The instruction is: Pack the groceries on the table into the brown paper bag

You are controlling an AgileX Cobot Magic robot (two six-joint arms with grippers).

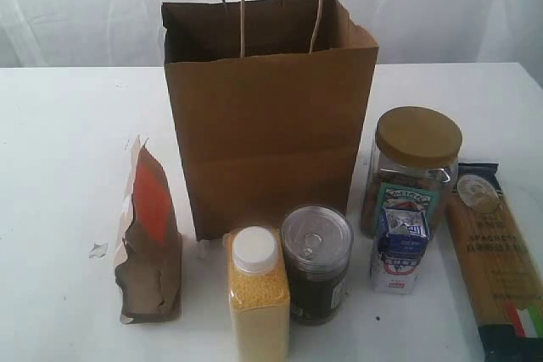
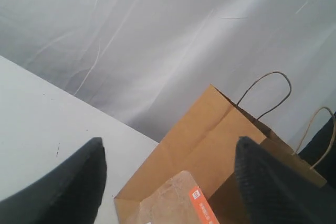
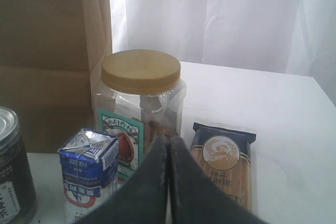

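Groceries (image 1: 316,264) were ranged on the tabletop (image 1: 68,125) before the open brown paper bag (image 1: 267,142) for easy loading, with the left end effector (image 2: 170,156) held spread and the right end effector (image 3: 169,150) pressed together.

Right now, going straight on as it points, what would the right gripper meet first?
Most likely the tan-lidded clear jar: the shut right gripper aims at its lower body, close beside the small blue-white carton. Depth is unclear.

The left tool (image 2: 169,153) has its dark fingers spread wide apart, framing the brown pouch (image 2: 173,203) and the brown paper bag (image 2: 210,135) beyond, beside the white table (image 2: 37,114).
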